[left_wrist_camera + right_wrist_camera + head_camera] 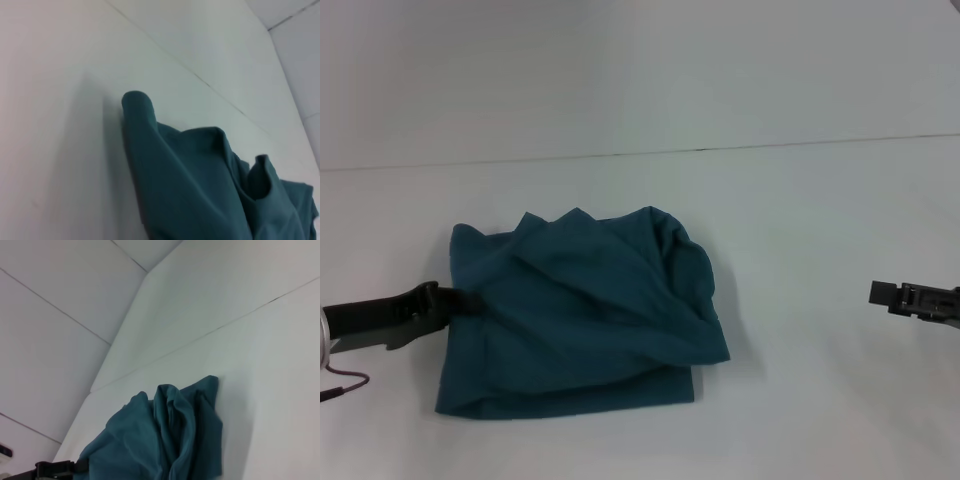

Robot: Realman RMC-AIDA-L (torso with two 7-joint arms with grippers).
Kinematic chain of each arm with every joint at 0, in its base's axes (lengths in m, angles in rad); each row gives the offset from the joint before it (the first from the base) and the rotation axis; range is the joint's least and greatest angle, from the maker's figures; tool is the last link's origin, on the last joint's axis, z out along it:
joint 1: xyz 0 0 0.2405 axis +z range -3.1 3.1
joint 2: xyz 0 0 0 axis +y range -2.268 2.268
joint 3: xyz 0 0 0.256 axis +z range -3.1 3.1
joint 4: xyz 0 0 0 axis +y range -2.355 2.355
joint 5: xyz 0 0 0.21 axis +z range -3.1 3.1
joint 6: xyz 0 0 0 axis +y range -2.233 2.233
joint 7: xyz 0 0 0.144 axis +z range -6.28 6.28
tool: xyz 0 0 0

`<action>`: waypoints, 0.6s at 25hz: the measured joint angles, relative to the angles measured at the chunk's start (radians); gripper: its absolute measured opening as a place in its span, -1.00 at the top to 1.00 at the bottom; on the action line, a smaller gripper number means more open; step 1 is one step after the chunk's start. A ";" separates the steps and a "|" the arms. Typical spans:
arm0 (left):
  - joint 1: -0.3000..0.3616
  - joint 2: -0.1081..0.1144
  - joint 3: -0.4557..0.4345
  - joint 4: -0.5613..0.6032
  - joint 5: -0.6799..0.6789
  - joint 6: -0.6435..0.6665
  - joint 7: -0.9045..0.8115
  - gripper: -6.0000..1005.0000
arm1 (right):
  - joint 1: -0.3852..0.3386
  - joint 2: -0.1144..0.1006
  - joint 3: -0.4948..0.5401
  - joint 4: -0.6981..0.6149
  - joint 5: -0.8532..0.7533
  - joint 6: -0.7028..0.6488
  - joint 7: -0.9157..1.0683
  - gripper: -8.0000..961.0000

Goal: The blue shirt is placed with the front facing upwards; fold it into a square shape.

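On table [800, 200], bunched blue shirt [580, 310] lengthwise left-right

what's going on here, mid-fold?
Yes, mid-fold. The blue shirt lies on the white table, already gathered into a rough, rumpled rectangle with loose folds bunched along its far and right edges, not a neat square. The left end effector is at the shirt's left edge, pinching the fabric. The right end effector sits off to the right, clear of the shirt.
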 joint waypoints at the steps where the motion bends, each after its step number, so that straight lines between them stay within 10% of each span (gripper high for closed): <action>1: 0.000 0.001 -0.002 0.003 0.006 0.008 -0.003 0.70 | -0.001 0.000 0.000 0.000 0.000 0.000 0.000 -0.84; 8: 0.034 0.009 -0.020 0.107 0.017 0.045 -0.084 0.69 | -0.005 0.000 0.001 0.000 0.000 -0.001 -0.001 -0.84; 15: 0.074 -0.005 -0.091 0.054 -0.180 0.136 -0.125 0.12 | -0.003 0.004 0.003 0.000 0.000 -0.001 -0.004 -0.84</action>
